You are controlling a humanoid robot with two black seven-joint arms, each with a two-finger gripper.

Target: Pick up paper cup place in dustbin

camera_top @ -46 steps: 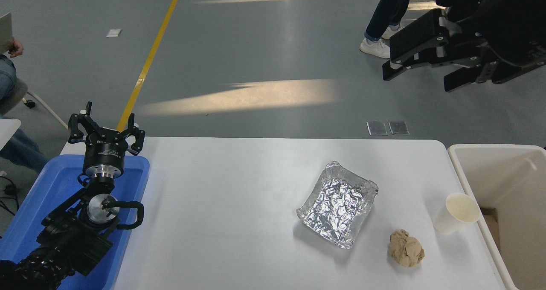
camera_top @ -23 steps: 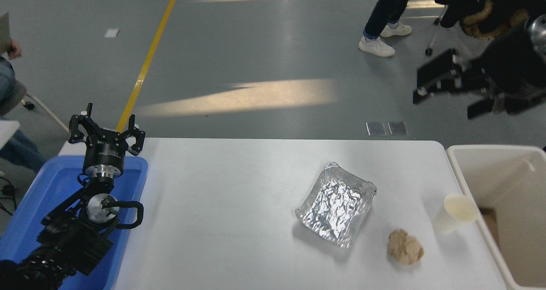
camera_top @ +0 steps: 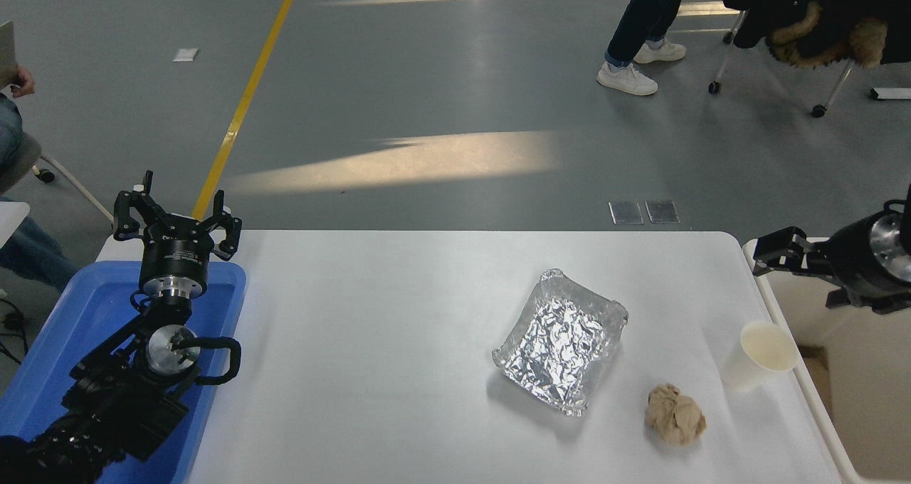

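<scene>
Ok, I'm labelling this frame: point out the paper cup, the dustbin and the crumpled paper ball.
paper cup [camera_top: 760, 354]: head view, on its side wall.
dustbin [camera_top: 793, 343]: head view, on its near-left rim.
crumpled paper ball [camera_top: 675, 414]: head view, on its middle.

Black arms — silver wrist discs, looped cable — perhaps matte.

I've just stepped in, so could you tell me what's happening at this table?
The right hand is reaching in from the right edge, above the bin, and holds nothing. The paper cup stands untouched near the table's right edge, beside a paper ball and a foil tray. The left hand sits over the blue tray.
</scene>
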